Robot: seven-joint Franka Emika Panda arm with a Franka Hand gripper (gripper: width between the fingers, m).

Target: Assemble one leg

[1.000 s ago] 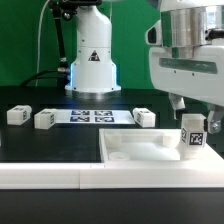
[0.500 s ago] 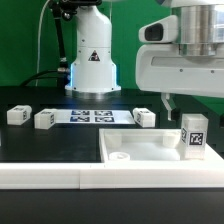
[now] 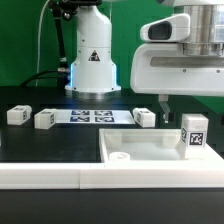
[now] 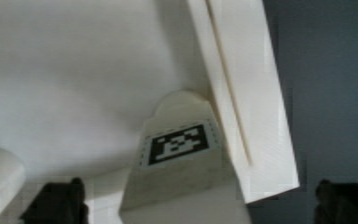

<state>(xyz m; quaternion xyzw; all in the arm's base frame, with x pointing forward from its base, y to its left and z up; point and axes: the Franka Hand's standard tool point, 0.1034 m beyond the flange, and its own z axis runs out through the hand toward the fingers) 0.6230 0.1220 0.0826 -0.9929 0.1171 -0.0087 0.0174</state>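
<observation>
A white ledge [image 3: 40,176] runs across the bottom of the exterior view, nearest the camera. Just behind it, in the lower right of the frame, lies the large flat white top [image 3: 150,155] with its raised rim. One leg [image 3: 193,134] stands upright at the top's right end, tag facing the camera, touching the top's surface.

Above that leg, filling the upper right of the frame, hangs the gripper [image 3: 180,100]. One dark finger [image 3: 163,104] shows below its white body; the other is hidden or cut off by the frame edge. The fingers are clear of the leg and hold nothing. In the wrist view the two dark fingertips [image 4: 60,197] sit far apart at the lower corners, spread wide, with the leg [image 4: 179,145] and its tag between them and below.

Farther back, on the black table [image 3: 30,140], three more legs lie at mid-height: one at the far left [image 3: 17,116], one beside it [image 3: 44,119], and one right of centre [image 3: 145,117]. Between them lies the marker board [image 3: 92,116]. Behind it stands the arm's white base [image 3: 91,60].
</observation>
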